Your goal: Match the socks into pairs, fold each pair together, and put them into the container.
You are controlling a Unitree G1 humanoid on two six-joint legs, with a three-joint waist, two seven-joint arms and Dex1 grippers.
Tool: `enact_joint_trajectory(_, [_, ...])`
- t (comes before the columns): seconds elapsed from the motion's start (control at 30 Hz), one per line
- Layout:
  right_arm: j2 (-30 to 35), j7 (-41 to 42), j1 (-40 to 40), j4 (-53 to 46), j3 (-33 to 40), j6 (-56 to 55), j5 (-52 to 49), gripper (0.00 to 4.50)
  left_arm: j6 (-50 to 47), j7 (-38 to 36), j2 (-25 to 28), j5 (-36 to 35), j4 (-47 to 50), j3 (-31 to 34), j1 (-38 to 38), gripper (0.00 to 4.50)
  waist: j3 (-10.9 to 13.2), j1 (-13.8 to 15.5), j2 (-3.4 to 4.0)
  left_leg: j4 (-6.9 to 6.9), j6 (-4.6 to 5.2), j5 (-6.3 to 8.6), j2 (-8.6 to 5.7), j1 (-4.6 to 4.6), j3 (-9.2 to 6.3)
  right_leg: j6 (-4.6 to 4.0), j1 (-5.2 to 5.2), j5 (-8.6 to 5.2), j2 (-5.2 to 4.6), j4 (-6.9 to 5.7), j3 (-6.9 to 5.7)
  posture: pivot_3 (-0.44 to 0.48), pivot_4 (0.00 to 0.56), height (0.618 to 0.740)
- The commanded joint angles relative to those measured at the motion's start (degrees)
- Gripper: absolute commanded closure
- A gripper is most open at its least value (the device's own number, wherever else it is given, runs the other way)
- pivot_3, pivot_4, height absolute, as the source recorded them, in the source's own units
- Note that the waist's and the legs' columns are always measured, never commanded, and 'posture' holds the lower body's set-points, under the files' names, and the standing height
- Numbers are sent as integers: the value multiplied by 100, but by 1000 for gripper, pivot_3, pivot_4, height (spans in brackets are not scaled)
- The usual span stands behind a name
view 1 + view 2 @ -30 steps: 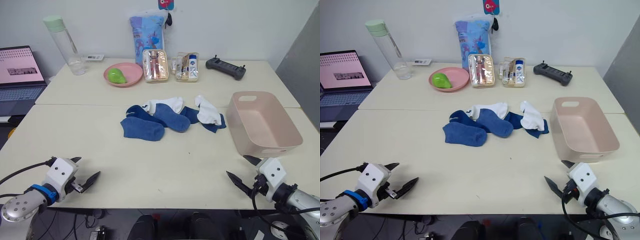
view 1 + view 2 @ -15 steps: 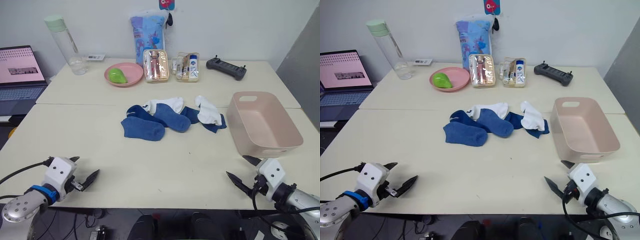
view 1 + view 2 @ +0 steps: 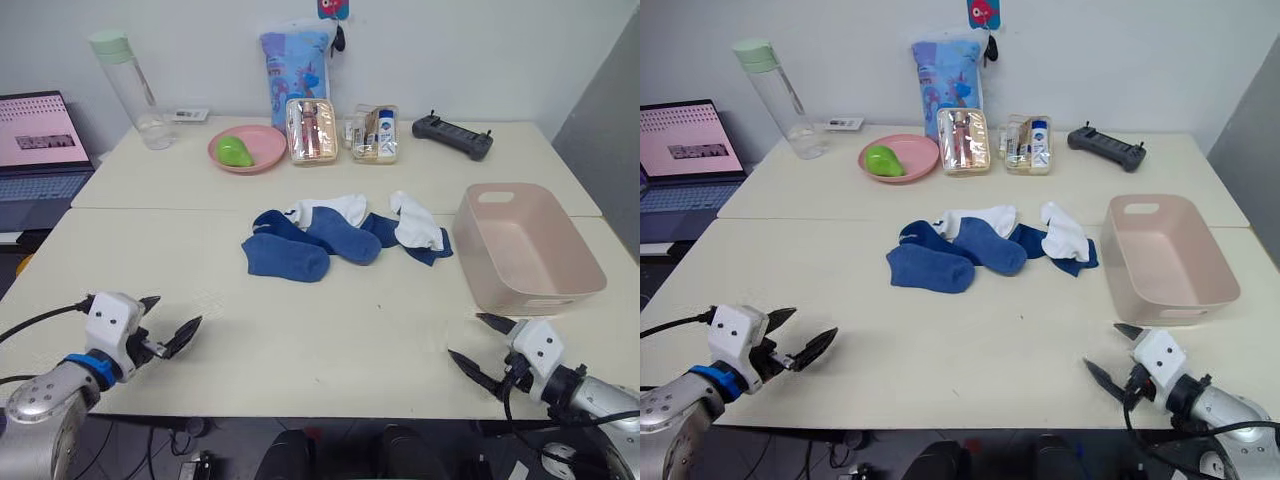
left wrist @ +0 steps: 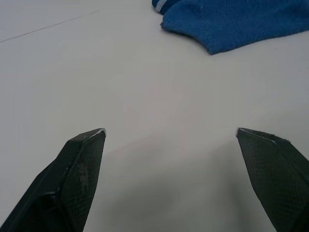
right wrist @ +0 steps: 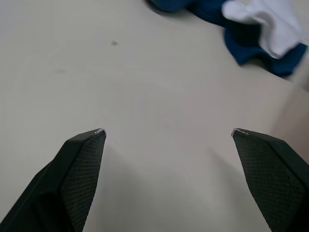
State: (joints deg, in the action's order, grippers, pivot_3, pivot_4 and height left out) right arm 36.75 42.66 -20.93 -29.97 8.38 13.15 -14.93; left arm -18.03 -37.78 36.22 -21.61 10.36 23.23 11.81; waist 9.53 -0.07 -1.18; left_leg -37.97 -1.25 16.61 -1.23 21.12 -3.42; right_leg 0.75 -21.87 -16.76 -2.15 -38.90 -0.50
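A heap of socks lies mid-table: royal blue socks (image 3: pixel 286 256) and white socks (image 3: pixel 416 222) mixed together. To their right stands the pale pink container (image 3: pixel 528 246), with nothing in it. My left gripper (image 3: pixel 172 319) hovers open over the near left of the table, well short of the heap. My right gripper (image 3: pixel 481 342) is open near the front right, just below the container's near corner. A blue sock (image 4: pixel 231 21) shows ahead of the left fingers in the left wrist view. A white sock on blue ones (image 5: pixel 263 24) lies ahead in the right wrist view.
Along the back stand a tall clear bottle (image 3: pixel 128 90), a round pink bowl (image 3: pixel 246 148) with a green fruit, two clear pouches (image 3: pixel 310 130), a patterned bag (image 3: pixel 296 60) and a black controller (image 3: pixel 452 135). A laptop (image 3: pixel 40 150) sits at far left.
My left gripper has risen and moved slightly forward over the table. My right gripper has edged a little left. The socks and container have not moved.
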Motion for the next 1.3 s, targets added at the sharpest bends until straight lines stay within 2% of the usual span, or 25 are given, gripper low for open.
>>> enact_joint_trajectory(0.03, [102, 9, 326, -566, -153, 404, -255, 16, -486, 411, -173, -219, 262, -12, -342, 0, 1, -1, -4, -2, 0, 0, 0, 0, 0, 1, 0, 0, 0, -1, -1, 0, 150, 733])
enact_joint_trajectory(0.23, [268, -2, 1465, -811, -749, 1326, -323, 16, -1247, 1065, -549, -346, 161, -235, -1330, 0, 4, 4, -15, -6, -1, -1, -3, -4, -5, 2, 6, 1, 1, -2, -4, 0, 150, 733])
enact_joint_trajectory(0.4, [329, 87, 2173, -828, -971, 1711, -474, 16, -1713, 1280, -664, -143, -141, -784, -1975, 0, 3, 1, -18, -1, -1, 0, -10, -5, -13, 9, 11, 0, 1, 1, -6, 0, 150, 733])
enact_joint_trajectory(0.5, [344, 83, 2245, -797, -1043, 1735, -438, 16, -1952, 1639, -813, 35, -469, -999, -2401, 0, 4, 6, -20, -1, -2, 0, -10, -1, -16, 13, 9, -3, 1, 3, -6, 0, 150, 733])
enact_joint_trajectory(0.87, [254, -51, 2149, -849, -1279, 1660, -376, 16, -1873, 1557, -1184, 346, -1588, -1582, -3334, 0, 5, 5, -22, -4, -3, -1, -11, -2, -19, 13, 11, -2, 1, -3, -9, 0, 150, 733])
enact_joint_trajectory(0.97, [275, -40, 2135, -840, -1245, 1613, -392, 0, -1805, 1519, -1244, 428, -1919, -1659, -3507, 623, 5, 6, -21, -4, -3, -1, -13, -2, -20, 13, 12, -2, 1, -3, -10, 0, 150, 733])
enact_joint_trajectory(1.1, [271, -58, 2171, -881, -1212, 1604, -410, 0, -1783, 1455, -1388, 488, -2099, -1802, -3679, 1859, 5, 17, -21, -6, -4, -2, -15, -5, -21, 14, 15, -1, 0, -3, -10, 0, 150, 733])
enact_joint_trajectory(1.3, [132, -218, 2266, -980, -1085, 1811, -633, 0, -1819, 1456, -1495, 455, -2041, -1684, -3628, 3643, 5, 39, -21, -6, -5, -2, -19, -3, -23, 16, 16, -1, -5, 3, -9, 0, 150, 733])
